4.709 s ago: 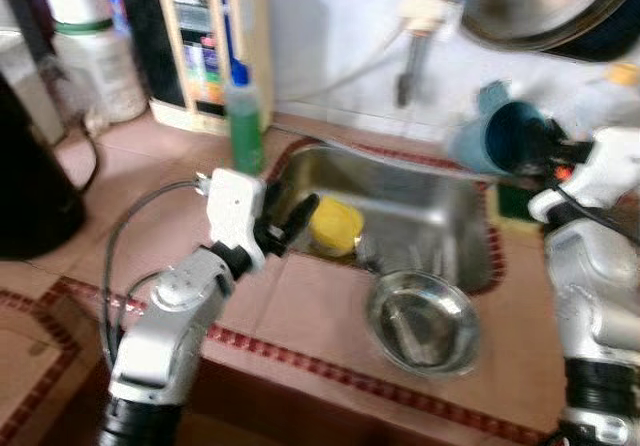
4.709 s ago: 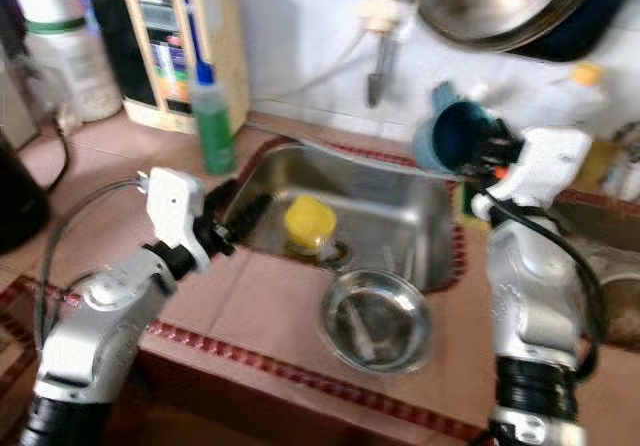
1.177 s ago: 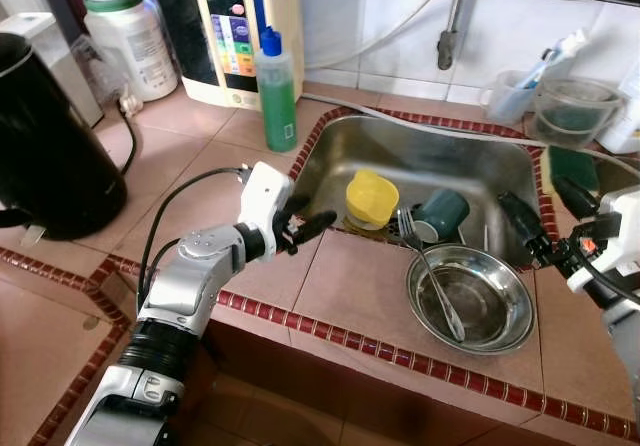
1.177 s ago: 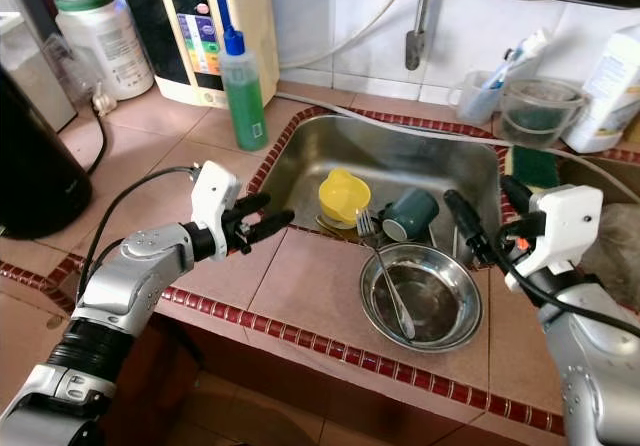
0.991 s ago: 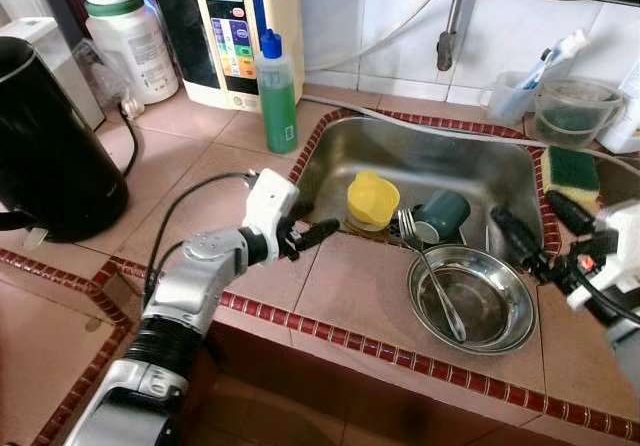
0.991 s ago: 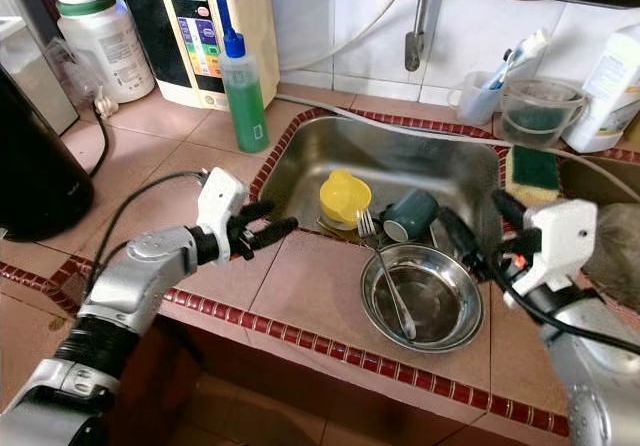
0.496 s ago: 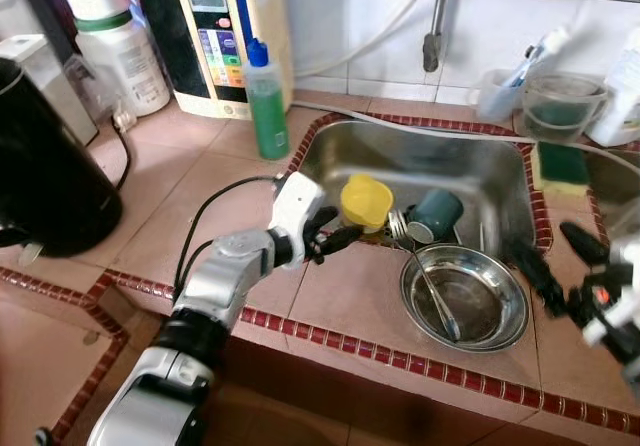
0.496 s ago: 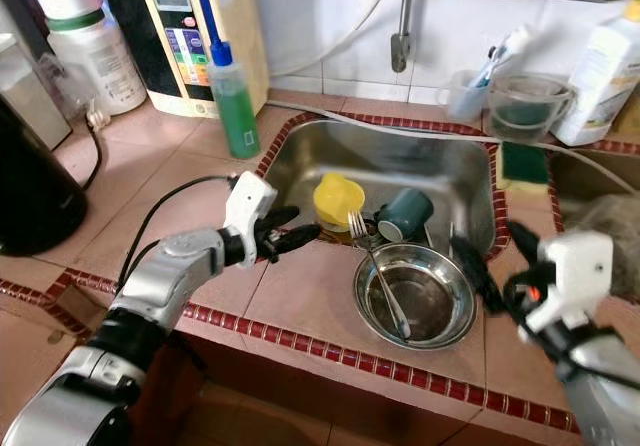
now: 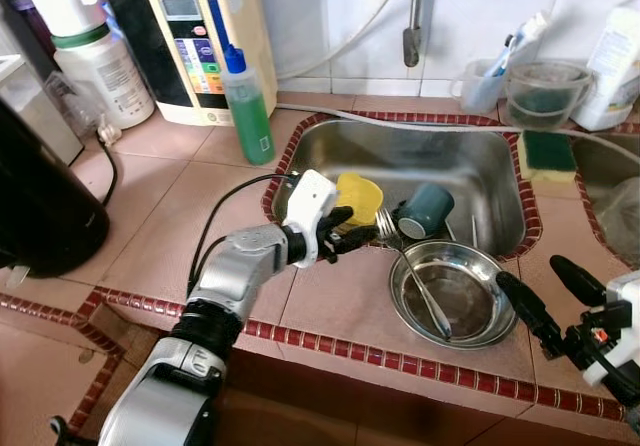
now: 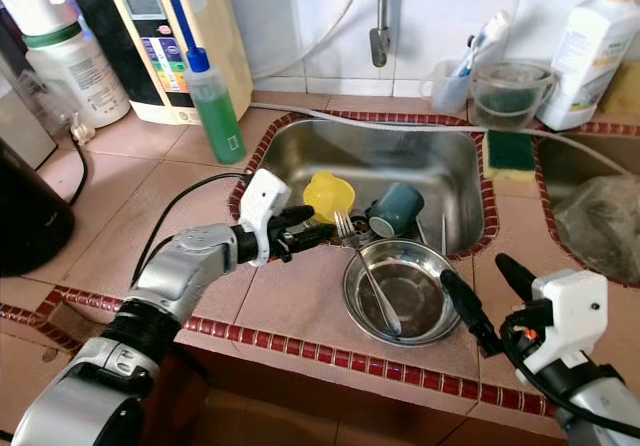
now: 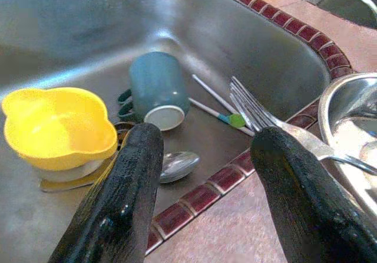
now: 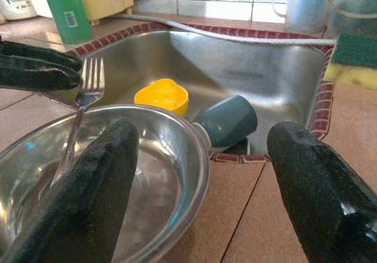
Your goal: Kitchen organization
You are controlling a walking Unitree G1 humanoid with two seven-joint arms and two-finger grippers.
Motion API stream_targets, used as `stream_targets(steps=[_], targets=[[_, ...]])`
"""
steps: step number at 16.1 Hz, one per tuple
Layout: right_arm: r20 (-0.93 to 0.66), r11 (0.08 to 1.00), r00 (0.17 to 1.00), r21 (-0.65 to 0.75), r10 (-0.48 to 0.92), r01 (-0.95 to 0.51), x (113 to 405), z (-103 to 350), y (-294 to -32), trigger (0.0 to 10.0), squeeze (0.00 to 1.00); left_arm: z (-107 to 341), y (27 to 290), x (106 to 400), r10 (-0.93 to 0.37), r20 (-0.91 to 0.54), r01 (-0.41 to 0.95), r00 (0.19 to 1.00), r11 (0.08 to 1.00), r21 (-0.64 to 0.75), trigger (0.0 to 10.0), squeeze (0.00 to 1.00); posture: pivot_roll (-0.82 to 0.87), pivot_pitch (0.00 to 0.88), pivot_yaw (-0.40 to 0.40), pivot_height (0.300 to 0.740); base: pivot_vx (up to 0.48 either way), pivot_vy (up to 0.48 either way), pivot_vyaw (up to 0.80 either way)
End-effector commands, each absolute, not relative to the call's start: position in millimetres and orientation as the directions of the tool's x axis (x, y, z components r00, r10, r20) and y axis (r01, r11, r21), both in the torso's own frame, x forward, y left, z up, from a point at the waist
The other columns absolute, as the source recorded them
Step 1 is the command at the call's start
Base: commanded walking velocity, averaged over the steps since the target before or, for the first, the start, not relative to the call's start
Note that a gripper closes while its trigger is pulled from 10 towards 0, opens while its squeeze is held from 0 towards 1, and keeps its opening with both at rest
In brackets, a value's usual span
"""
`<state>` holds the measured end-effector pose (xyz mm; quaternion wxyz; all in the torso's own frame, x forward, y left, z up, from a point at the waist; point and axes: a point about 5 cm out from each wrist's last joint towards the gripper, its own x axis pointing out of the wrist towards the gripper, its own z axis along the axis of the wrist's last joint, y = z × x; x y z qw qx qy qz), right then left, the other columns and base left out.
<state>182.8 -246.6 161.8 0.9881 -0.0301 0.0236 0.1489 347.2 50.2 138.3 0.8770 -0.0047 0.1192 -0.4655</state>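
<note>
Left gripper advanced to fork tines, fingers apart; right gripper spread, retreated

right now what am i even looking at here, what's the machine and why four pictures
It is a humanoid robot at a kitchen sink. Two pictures come from cameras in its head, looking down. The other two come from cameras on its wrists, looking along each pair of black fingers. The left end effector is open at the sink's front edge, near a fork that rests in a steel bowl on the counter. The right end effector is open beside that bowl. Neither holds anything. In the sink lie a yellow cup, a teal mug on its side, and a spoon.
</note>
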Motion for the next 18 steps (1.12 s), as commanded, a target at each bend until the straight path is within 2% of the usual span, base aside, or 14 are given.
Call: stream_targets(steps=[1, 9, 18], targets=[[-0.039, 0.947, 0.949, -0.056, 0.314, -0.316, 181.2, 166.7, -242.9, 10.0, 0.00, 141.8, 51.2, 349.5, -0.819, -0.210, 0.818, 0.533, 0.563, -0.121, 10.0, 0.00, -0.28, 0.078, 0.169, 0.732, 0.000, 0.000, 0.00], [-0.042, 0.947, 0.949, -0.069, 0.311, -0.314, 182.3, 167.6, -245.6, 10.0, 0.00, 147.2, 53.9, 351.6, -0.839, -0.181, 0.814, 0.514, 0.543, -0.204, 10.0, 0.00, -0.27, 0.078, 0.165, 0.732, 0.000, 0.000, 0.00], [-0.043, 0.947, 0.950, -0.076, 0.310, -0.312, 185.9, 167.2, -245.3, 10.0, 0.00, 151.6, 41.6, 344.7, -0.879, -0.162, 0.820, 0.449, 0.477, -0.317, 10.0, 0.00, -0.26, 0.085, 0.166, 0.732, 0.000, 0.000, 0.00]])
